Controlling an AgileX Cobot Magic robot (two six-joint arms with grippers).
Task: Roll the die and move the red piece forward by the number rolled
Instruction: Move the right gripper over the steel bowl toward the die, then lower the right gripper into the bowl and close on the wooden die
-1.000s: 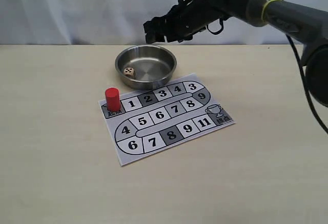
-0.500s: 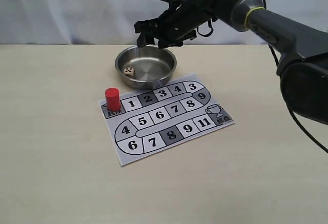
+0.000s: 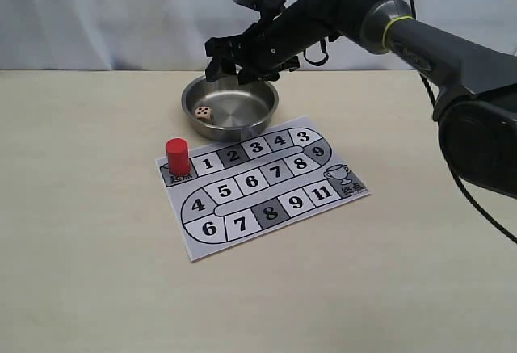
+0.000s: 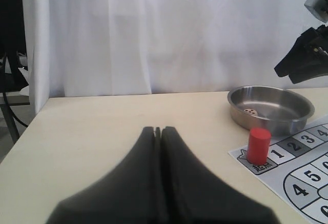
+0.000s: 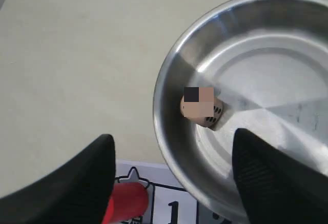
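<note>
Right jaws apart above the die (image 5: 201,107)

Red, beige, steel and black on a pale cream surface (image 3: 89,280).
The piece (image 3: 177,156) is plain bright red. The die (image 3: 203,112) is pale beige with dark pips. The bowl (image 3: 242,132) is bare silvery steel with soft grey reflections. The board (image 3: 202,244) is white, with squares in white, light grey and dark grey, bold black numerals and a grey trophy mark (image 3: 343,177) at its right end. The right pincer (image 3: 229,69) and left pincer (image 4: 158,130) are black. The arm (image 3: 452,46) is dark grey with a yellow-green ring (image 3: 390,26). A white curtain (image 3: 105,14) fills the upper frame.
</note>
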